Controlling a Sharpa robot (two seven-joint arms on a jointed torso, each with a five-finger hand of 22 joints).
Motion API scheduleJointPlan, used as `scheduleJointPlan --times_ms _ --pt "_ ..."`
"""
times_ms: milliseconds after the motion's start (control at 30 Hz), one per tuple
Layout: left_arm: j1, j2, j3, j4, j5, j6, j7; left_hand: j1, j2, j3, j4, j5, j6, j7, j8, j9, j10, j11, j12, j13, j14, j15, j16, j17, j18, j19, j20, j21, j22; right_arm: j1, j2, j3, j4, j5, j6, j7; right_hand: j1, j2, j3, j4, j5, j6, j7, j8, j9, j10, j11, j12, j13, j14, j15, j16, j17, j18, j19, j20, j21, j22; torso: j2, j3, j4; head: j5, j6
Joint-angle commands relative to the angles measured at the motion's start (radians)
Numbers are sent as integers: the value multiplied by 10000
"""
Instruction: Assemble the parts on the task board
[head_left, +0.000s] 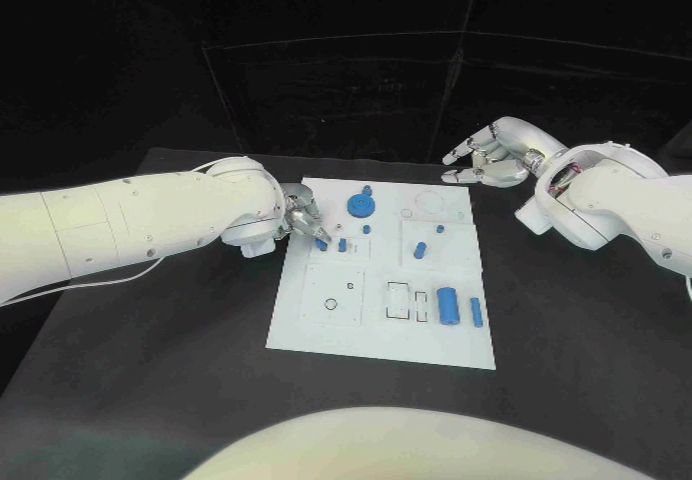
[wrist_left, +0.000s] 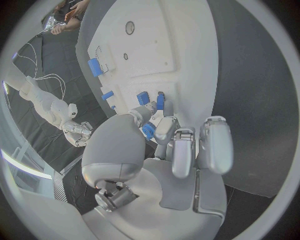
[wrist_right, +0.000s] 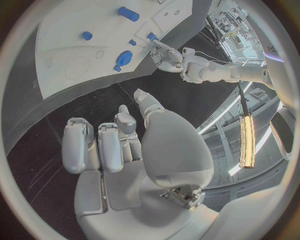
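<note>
I had left hand (head_left: 300, 222) at task board (head_left: 325, 330) far-left edge, fingertips pinching small blue part (wrist_left: 149, 131) (seat unclear). Right hand (head_left: 488, 155) idled beyond board's far-right corner, fingers loosely apart, holding nothing. Advice: lower part upright, slowly.

The head camera looked down from high up at the tabletop (head_left: 173, 400). Each wrist camera sat close behind its own robot hand. All three saw the white task board (head_left: 378, 340).

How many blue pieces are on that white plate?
9: a round one and a small one at the far edge, five small ones mid-board, two long ones near the right edge; the left hand may hide more.
</note>
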Motion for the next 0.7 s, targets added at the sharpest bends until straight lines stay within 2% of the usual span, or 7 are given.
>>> scheduleJointPlan --times_ms 33,433,700 --pt "2 -5 -5 15 -45 368 -109 -34 49 878 -859 22 56 -55 58 28 80 7 46 13 1037 -84 31 2634 9 43 -63 16 5 19 1 6 9 26 66 66 -88 33 -20 3 28 71 -24 63 -15 -11 0 -48 -12 370 -65 -51 15 97 -70 -19 -34 -9 1 0 1 4 -8" --pt "1 -12 -23 -3 -45 473 -131 -107 -23 787 -830 22 92 -84 131 71 91 -14 52 17 1037 -103 31 2634 7 47 -82 18 15 19 0 6 7 27 75 65 -88 33 -20 3 28 71 -24 63 -15 -11 0 -48 -12 370 -65 -51 15 97 -70 -19 -34 -9 2 0 -5 7 -14" --pt "1 6 -26 -45 -45 411 -127 -421 -113 398 -601 19 183 -133 273 149 120 -47 81 45 1037 -134 31 2634 0 60 -116 29 43 19 -2 6 12 27 68 68 -107 36 -20 12 34 74 -25 65 -15 -8 -1 -64 -35 368 -66 -68 -10 100 -76 -22 -43 -23 8 1 -8 -1 -9"
